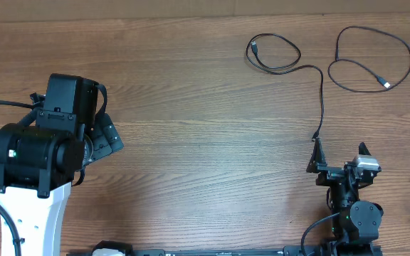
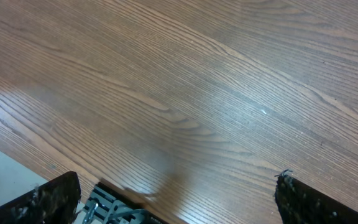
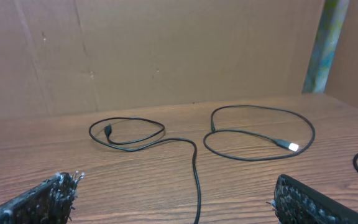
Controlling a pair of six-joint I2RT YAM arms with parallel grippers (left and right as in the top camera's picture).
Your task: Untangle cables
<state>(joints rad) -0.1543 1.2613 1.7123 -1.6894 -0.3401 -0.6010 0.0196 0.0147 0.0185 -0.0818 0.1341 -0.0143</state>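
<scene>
Right pincer [image 1: 340,158] stands wide open and empty by the near-right corner of the wooden table [image 1: 191,107]. The left pincer [image 2: 179,196], equally wide and empty, hovers over bare wood near the left edge, well apart from any cord. A thin black cable with a looped far end [image 3: 194,168] runs lengthwise from the right jaws toward the far edge, so that arm is nearer. Overhead, its tail ends just beside one finger. The right wrist view shows a second silver-tipped black loop [image 3: 291,146] lying apart.

Left arm [image 1: 38,153], chunky black housings on a white base link [image 1: 40,217], tiny green light [image 1: 14,152] glowing; left gripper [image 2: 176,193] shows rough-edged black fingers [image 2: 309,202]; right arm [image 1: 351,203] all black, grey camera block [image 1: 366,164] on top
</scene>
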